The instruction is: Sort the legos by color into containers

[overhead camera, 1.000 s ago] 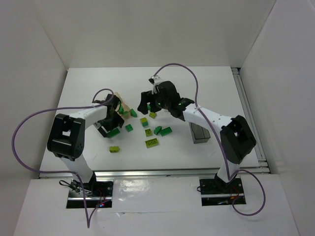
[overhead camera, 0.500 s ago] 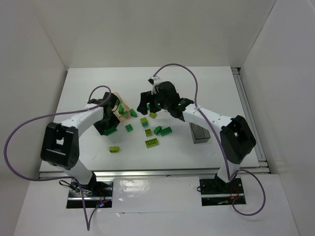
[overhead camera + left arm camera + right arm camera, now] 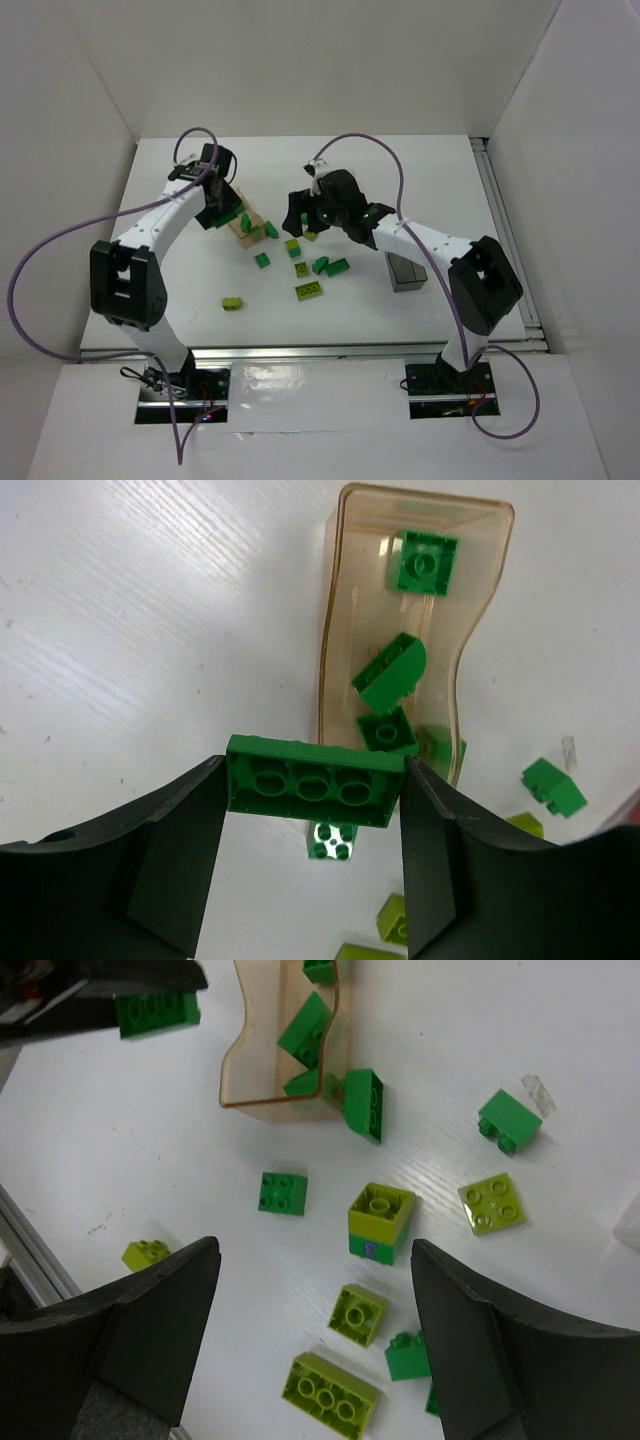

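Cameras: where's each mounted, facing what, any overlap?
Top external: above, behind the bases, facing down at the table; both arms visible.
Left wrist: down past left gripper, shut on a green brick, onto the tan container.
Right wrist: down past open right gripper onto loose bricks.
Shared: both wrist views show that container and brick.

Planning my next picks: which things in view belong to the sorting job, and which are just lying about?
Belongs to the job: dark green brick held in the left gripper; tan container with green bricks inside; loose green bricks; loose lime bricks; dark grey container.
Just lying about: purple cables; small clear scrap.
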### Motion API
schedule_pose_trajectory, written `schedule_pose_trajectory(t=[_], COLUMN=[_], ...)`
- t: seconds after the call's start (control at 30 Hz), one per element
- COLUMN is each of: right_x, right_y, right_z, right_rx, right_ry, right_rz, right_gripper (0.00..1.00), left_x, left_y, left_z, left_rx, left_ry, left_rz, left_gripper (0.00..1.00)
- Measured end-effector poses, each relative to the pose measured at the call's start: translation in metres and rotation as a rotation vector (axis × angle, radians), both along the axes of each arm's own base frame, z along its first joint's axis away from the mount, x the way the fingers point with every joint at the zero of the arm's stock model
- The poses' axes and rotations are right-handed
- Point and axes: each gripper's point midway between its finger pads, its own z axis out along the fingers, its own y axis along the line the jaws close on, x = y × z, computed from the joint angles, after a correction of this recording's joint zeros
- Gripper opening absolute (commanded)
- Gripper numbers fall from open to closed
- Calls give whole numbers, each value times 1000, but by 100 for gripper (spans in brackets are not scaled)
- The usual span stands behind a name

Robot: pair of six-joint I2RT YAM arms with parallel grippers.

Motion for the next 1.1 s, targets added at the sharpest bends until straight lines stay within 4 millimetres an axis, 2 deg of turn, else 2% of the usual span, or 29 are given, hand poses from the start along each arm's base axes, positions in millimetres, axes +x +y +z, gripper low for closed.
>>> schedule_pose_trajectory(t=[0.07, 0.2, 0.23, 0.27, 0.4, 0.53, 0.67, 0.87, 0.9, 0.97, 1.1], right_x=[-3, -7, -8, -8, -9, -14, -21, -26, -25, -23, -19], right_y=[-5, -13, -14, -15, -16, -14, -11, -7, -8, -10, -19], right_z=[-3, 3, 5, 7, 11, 10, 6, 6, 6, 6, -5], right_rx=[-11, -17, -16, -14, -8, -4, 4, 21, 21, 19, -5], right_ry=[7, -6, -8, -12, -19, -9, 13, 26, 26, 25, 35], right_rz=[-8, -19, -20, -21, -20, 7, 44, 73, 71, 65, 29], right_gripper=[84, 85, 85, 85, 85, 85, 85, 85, 85, 85, 86], left_x=[11, 31, 36, 41, 55, 55, 43, 19, 14, 0, -32], left_y=[2, 2, 1, -1, -7, -9, -6, -7, -8, -17, -45], left_z=[-10, -23, -24, -24, -22, -17, -4, 37, 39, 37, 13], left_rx=[10, 16, 15, 14, -7, -14, -15, -29, -33, -45, -41], left_ry=[23, 48, 48, 48, 35, 29, 11, -79, -85, -83, -2], left_rz=[-1, 0, -2, -13, -34, -60, -75, -75, -66, -49, -57], left_gripper=[75, 89, 98, 100, 100, 95, 91, 86, 81, 71, 75])
